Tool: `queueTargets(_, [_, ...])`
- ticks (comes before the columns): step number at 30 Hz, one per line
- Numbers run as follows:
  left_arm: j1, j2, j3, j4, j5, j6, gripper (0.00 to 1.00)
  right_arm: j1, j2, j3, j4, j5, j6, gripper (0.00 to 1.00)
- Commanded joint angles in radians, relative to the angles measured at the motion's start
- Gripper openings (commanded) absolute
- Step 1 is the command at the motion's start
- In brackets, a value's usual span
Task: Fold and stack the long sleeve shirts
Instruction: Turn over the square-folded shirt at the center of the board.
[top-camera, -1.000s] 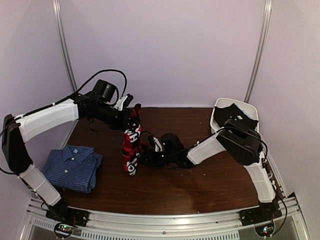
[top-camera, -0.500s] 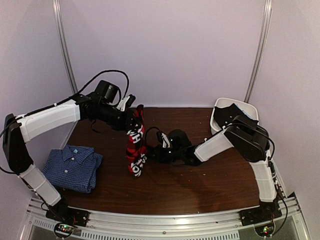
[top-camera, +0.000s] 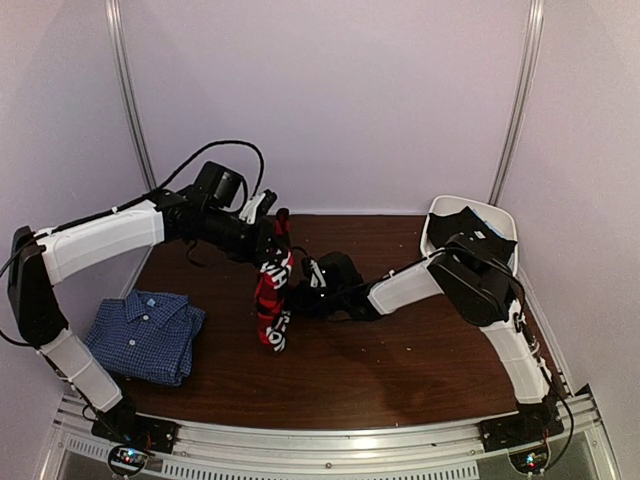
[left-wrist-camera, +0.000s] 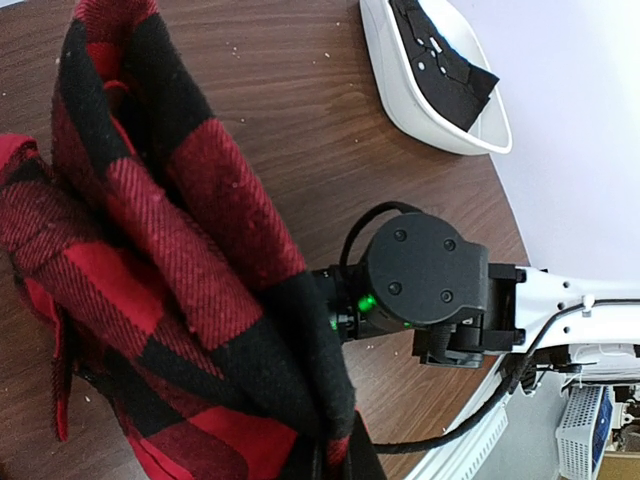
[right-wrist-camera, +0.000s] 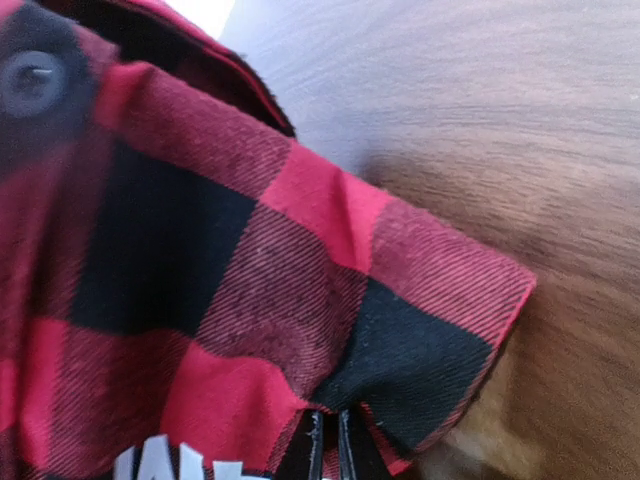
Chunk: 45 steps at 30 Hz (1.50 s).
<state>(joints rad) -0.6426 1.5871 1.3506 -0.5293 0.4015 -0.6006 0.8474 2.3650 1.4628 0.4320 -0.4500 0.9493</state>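
Plaid shirt clamped in left gripper, right gripper

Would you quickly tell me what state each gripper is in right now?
Left gripper: closed, holding the plaid shirt up by its top.
Right gripper: closed, pinching the plaid shirt lower down.

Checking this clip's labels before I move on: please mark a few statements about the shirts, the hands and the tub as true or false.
1. The plaid shirt hangs from the left hand over the table. True.
2. The blue shirt lies spread flat in the middle of the table. False: it lies folded near the front left corner.
3. The white tub at the far right holds a black cloth. True.
4. The right hand rests inside the tub. False: it is mid-table at the plaid shirt's lower part, pinching the fabric.
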Motion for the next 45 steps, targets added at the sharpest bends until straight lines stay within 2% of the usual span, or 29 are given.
queueTargets(1, [-0.032, 0.012, 0.048, 0.098, 0.039, 0.013, 0.0, 0.009, 0.048, 0.056, -0.02, 0.012, 0.038, 0.08])
queueTargets(5, [-0.062, 0.03, 0.073, 0.116, 0.049, 0.015, 0.0, 0.008, 0.061, 0.067, 0.009, -0.009, 0.052, 0.08])
queueTargets(9, [-0.066, 0.057, 0.079, 0.116, 0.048, 0.009, 0.0, -0.015, 0.019, -0.002, 0.079, -0.023, 0.073, 0.1])
queueTargets(14, [-0.066, 0.09, 0.087, 0.116, 0.046, 0.003, 0.0, -0.06, -0.04, -0.068, 0.166, -0.115, 0.076, 0.22])
queueTargets(17, [-0.068, 0.106, 0.094, 0.12, 0.042, -0.006, 0.0, -0.087, -0.099, -0.134, 0.204, -0.119, 0.07, 0.28])
queueTargets(21, [-0.069, 0.118, 0.103, 0.125, 0.031, -0.019, 0.0, -0.117, -0.201, -0.195, 0.156, -0.084, 0.028, 0.33])
queueTargets(27, [-0.079, 0.128, 0.104, 0.137, 0.014, -0.044, 0.0, -0.156, -0.367, -0.265, 0.016, 0.012, -0.04, 0.35])
queueTargets(32, [-0.121, 0.177, 0.142, 0.147, 0.004, -0.06, 0.0, -0.205, -0.532, -0.362, -0.052, 0.048, -0.093, 0.39])
queueTargets(36, [-0.181, 0.274, 0.195, 0.211, -0.004, -0.11, 0.0, -0.239, -0.707, -0.423, -0.213, 0.136, -0.185, 0.44])
queueTargets(39, [-0.241, 0.431, 0.324, 0.251, -0.014, -0.155, 0.0, -0.264, -0.838, -0.477, -0.308, 0.213, -0.237, 0.47])
queueTargets(43, [-0.327, 0.645, 0.609, 0.216, -0.011, -0.171, 0.29, -0.278, -0.954, -0.526, -0.418, 0.259, -0.29, 0.53])
queueTargets(45, [-0.341, 0.691, 0.693, 0.196, -0.015, -0.18, 0.4, -0.282, -0.989, -0.547, -0.458, 0.273, -0.303, 0.56])
